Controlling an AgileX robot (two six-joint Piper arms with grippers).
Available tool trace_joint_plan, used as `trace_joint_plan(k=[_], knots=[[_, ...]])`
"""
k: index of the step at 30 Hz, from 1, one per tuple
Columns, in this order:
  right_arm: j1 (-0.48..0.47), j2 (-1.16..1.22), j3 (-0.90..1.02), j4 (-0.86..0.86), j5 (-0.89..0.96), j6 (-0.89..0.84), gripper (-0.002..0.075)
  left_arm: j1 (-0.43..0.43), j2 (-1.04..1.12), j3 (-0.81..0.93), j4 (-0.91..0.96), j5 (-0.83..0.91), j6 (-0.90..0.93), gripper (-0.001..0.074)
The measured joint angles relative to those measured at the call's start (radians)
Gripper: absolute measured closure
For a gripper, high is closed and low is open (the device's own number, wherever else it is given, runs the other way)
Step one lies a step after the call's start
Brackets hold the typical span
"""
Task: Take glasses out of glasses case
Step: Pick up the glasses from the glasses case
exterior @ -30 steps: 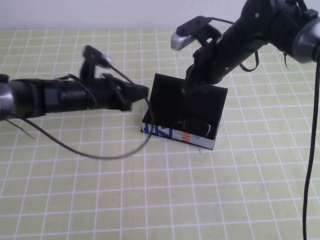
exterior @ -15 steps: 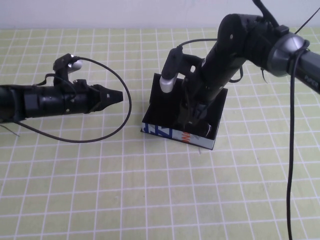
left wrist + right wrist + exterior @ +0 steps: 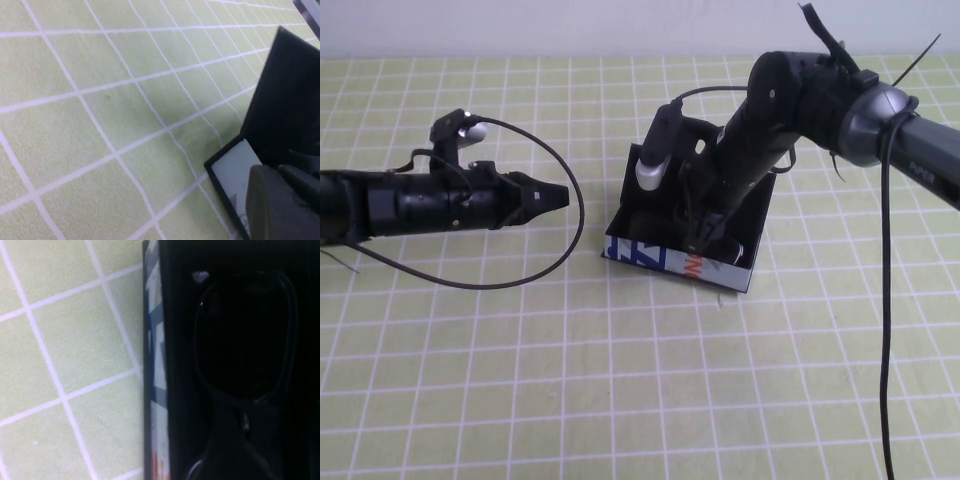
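The glasses case [image 3: 665,260] stands open at the table's middle, its lid raised at the back and its white, blue and orange front facing me. The black glasses [image 3: 245,335] lie inside it. My right gripper [image 3: 703,238] reaches down into the case onto the glasses; in the right wrist view it [image 3: 235,455] sits dark over the frame's bridge beside one lens. My left gripper [image 3: 560,195] hovers shut and empty to the left of the case, apart from it. The left wrist view shows the case's white end [image 3: 232,170] and the raised lid.
The table is covered by a yellow-green cloth with a white grid [image 3: 620,380]. A black cable [image 3: 570,240] loops from the left arm toward the case. The right arm's cable [image 3: 885,330] hangs at the right.
The left gripper drew back to the left, away from the case, and then held still. The right gripper came down into the case onto the glasses.
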Motion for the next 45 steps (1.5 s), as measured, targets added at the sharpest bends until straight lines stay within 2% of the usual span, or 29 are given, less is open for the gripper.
trace_joint_plan(k=[6,18,27,33,39,45], knots=[[-0.002,0.003,-0.002,0.000,-0.005,0.000,0.0407,0.000,0.000,0.000,0.001,0.002,0.000,0.0739],[-0.002,0.022,-0.012,0.026,0.095,0.000,0.0427,0.000,0.000,0.000,0.001,0.008,0.011,0.0739],[0.002,0.025,-0.012,0.031,0.076,0.000,0.0446,0.000,0.000,0.000,0.004,0.008,0.016,0.0739],[0.002,0.032,-0.012,0.034,0.051,0.000,0.0541,0.000,0.000,0.000,0.006,0.008,0.017,0.0739],[0.002,0.027,-0.012,0.053,0.056,0.000,0.0680,0.000,0.000,0.000,0.008,0.010,0.022,0.0739],[0.011,-0.020,-0.009,0.039,0.060,0.029,0.0715,0.000,0.000,0.000,0.009,0.027,0.023,0.0739]])
